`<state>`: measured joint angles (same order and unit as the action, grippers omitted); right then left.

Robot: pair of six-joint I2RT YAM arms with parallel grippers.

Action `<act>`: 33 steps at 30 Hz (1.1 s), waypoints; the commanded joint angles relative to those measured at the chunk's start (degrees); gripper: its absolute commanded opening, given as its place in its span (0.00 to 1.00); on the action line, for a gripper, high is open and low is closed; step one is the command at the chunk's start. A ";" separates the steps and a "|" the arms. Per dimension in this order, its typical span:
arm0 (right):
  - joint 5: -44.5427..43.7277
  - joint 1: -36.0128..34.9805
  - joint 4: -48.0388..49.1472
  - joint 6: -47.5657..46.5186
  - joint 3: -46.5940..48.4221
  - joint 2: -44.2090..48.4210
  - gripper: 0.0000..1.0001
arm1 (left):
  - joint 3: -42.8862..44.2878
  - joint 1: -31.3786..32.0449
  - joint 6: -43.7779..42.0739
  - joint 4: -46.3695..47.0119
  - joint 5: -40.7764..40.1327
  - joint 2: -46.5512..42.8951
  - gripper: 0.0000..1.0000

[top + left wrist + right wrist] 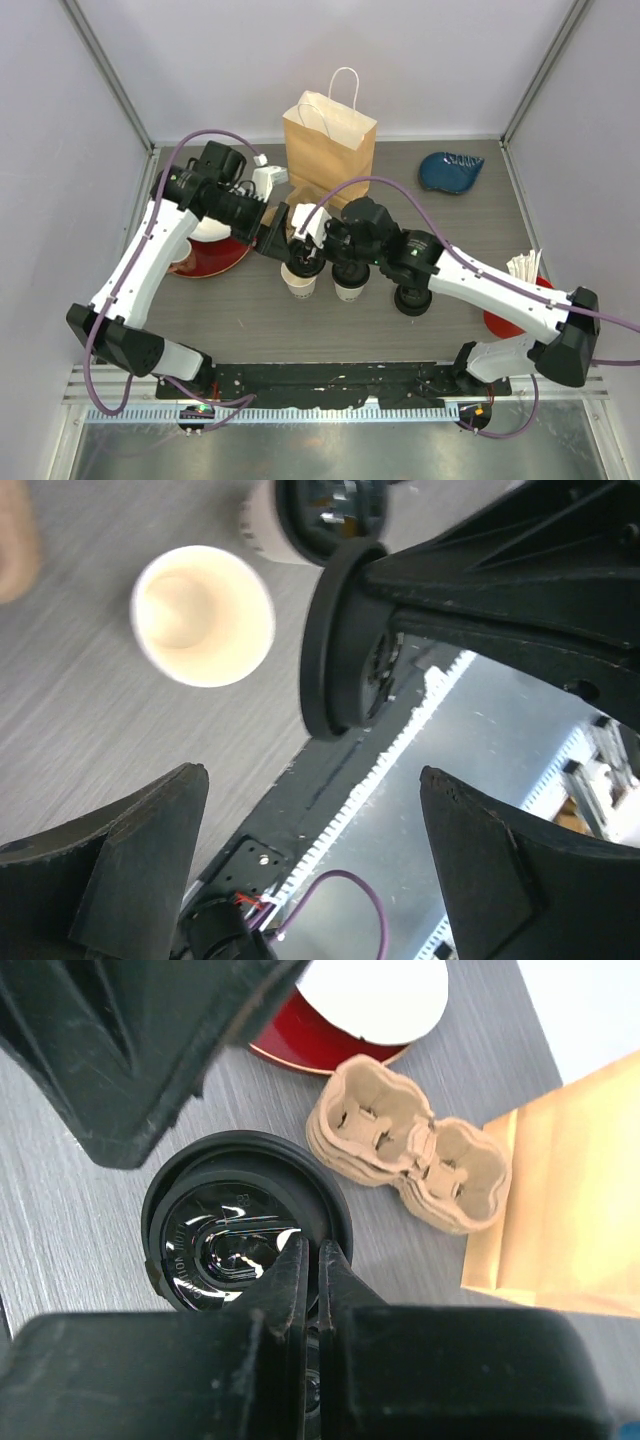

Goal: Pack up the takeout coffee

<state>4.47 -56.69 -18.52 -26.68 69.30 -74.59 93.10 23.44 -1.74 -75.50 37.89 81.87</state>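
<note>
My right gripper [312,1250] is clenched on the rim of a black lid [215,1235], both fingers pressed together with the lid's edge between them. I think I hold it by the rim so that its flat face is free to go down on a cup mouth. From the left wrist, this lid hangs tilted just beside the open cup [203,615], not over it and not touching it.

My left gripper [315,780] is released: the jaws stand wide apart with nothing between them, near the open cup but clear of it. I judge it has just handed the lid to my right gripper and is drawing away.

The open cup stands upright on the table [250,320], without lid. The second cup [348,292] stands just at its right and seems to carry its lid, though my arm hides part of it. Behind the open cup lie the pulp carrier [410,1155] and the paper bag [330,140], probably put ready for packing. The red plate [215,262] is at its left.
</note>
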 commanded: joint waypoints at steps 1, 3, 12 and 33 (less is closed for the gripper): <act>-8.42 -0.27 -5.28 8.91 6.28 -4.94 0.01 | 4.10 -4.26 -1.69 -2.54 -9.93 -0.39 0.92; -11.39 -0.35 -9.75 12.42 10.58 -9.42 0.01 | 3.93 -6.73 -2.22 -1.50 -11.16 -0.83 0.92; -15.72 -0.80 -18.64 22.02 20.69 -19.18 0.01 | -6.96 -19.74 -2.83 8.61 -10.29 -3.29 0.91; -9.92 0.34 -21.29 21.32 25.18 -28.07 0.01 | -17.95 -20.10 -0.72 16.53 -5.99 -6.63 0.91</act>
<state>-6.70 -57.17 -40.05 -5.43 91.22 -102.83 75.42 3.60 -3.11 -60.97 29.19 76.20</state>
